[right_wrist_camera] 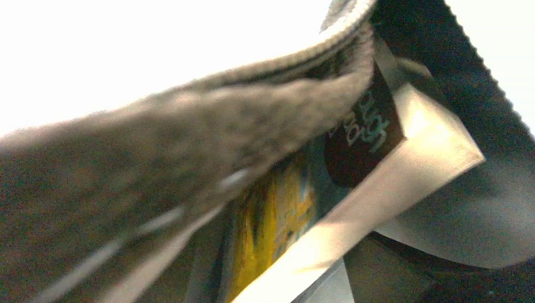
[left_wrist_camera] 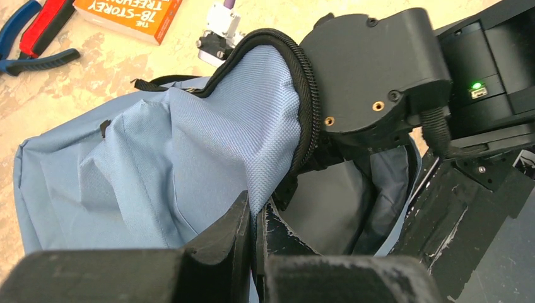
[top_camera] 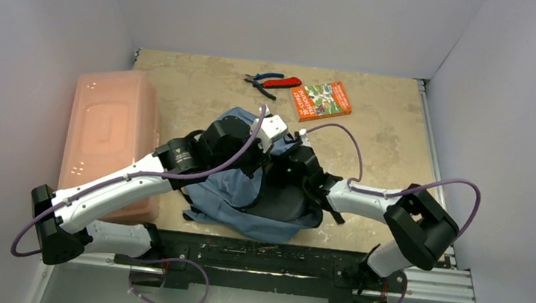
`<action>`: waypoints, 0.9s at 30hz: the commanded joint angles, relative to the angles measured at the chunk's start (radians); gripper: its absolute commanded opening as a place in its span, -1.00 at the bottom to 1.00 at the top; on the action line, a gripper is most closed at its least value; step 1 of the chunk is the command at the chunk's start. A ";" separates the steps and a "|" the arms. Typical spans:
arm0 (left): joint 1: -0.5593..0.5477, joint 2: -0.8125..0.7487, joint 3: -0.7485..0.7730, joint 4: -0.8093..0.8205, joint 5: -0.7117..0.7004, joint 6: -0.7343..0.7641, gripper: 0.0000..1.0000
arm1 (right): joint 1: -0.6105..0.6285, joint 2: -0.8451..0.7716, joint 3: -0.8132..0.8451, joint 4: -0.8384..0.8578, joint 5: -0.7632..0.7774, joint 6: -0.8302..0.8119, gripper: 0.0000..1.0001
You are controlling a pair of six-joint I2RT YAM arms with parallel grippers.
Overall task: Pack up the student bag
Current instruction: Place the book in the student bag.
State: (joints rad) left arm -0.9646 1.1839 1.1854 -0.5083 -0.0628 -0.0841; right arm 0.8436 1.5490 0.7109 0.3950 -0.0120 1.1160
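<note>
Left gripper (left_wrist_camera: 255,213): right at the camera in the left wrist view; its two black fingers are squeezed tight on the blue cloth edge of the bag and hold that edge up
Student bag (top_camera: 242,194): soft grey-blue backpack; it lies in the middle of the table (top_camera: 386,145), a bit toward 6 o'clock, near the arm bases; its mouth is open
Zip (left_wrist_camera: 309,110): dark; it runs round the open mouth and bends over the lifted edge
Right arm (top_camera: 365,199): comes in from 4 o'clock; its black wrist (left_wrist_camera: 372,69) sits in the mouth of the bag
Right gripper: down inside the bag; the fingers are hidden, so I cannot tell if they are apart or together
Inside the bag: the right wrist view is dark and blurry; something yellow (right_wrist_camera: 271,221) and a dark cover with pale letters (right_wrist_camera: 363,132) show, with a white page edge beside them
Pink box (top_camera: 105,134): see-through plastic with its lid on; at 9 o'clock, just beside the bag
Pliers (top_camera: 272,83): blue handles; at 12 o'clock, well apart from the bag
Orange book (top_camera: 321,100): flat at 1 o'clock, near the pliers
</note>
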 commanded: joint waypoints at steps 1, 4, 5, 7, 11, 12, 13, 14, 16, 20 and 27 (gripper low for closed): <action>-0.003 -0.042 -0.012 0.109 0.032 0.025 -1.00 | 0.002 -0.059 -0.040 0.115 -0.045 -0.050 0.56; -0.003 -0.045 -0.013 0.105 0.042 0.029 -1.00 | 0.003 -0.006 -0.044 0.293 -0.072 -0.082 0.18; -0.003 -0.046 -0.017 0.109 0.045 0.030 -1.00 | 0.003 0.031 -0.030 0.339 -0.083 -0.088 0.06; -0.003 -0.046 -0.027 0.121 0.050 0.032 -1.00 | 0.003 0.123 0.026 0.393 -0.128 -0.087 -0.30; -0.003 -0.044 -0.028 0.115 0.049 0.042 -1.00 | 0.022 0.273 0.109 0.552 -0.176 -0.049 -0.81; -0.003 -0.047 -0.032 0.115 0.038 0.047 -1.00 | 0.023 0.300 0.123 0.564 -0.187 -0.040 -0.82; -0.003 -0.051 -0.042 0.119 0.021 0.053 -1.00 | 0.023 0.302 0.130 0.559 -0.193 -0.037 -0.81; -0.003 -0.055 -0.051 0.125 0.000 0.057 -1.00 | 0.023 0.292 0.125 0.534 -0.177 -0.036 -0.75; -0.003 -0.058 -0.055 0.120 -0.042 0.071 -1.00 | 0.023 0.252 0.092 0.490 -0.131 -0.052 -0.34; -0.003 -0.069 -0.064 0.125 -0.090 0.076 -1.00 | 0.018 0.157 0.022 0.388 -0.086 -0.081 0.13; -0.003 -0.107 -0.098 0.155 -0.113 0.080 -1.00 | 0.017 -0.090 -0.049 0.042 -0.023 -0.215 0.61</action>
State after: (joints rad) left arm -0.9646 1.1332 1.1110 -0.4728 -0.1425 -0.0311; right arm 0.8570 1.5993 0.6876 0.5930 -0.0864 1.0180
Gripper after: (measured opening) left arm 0.019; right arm 0.773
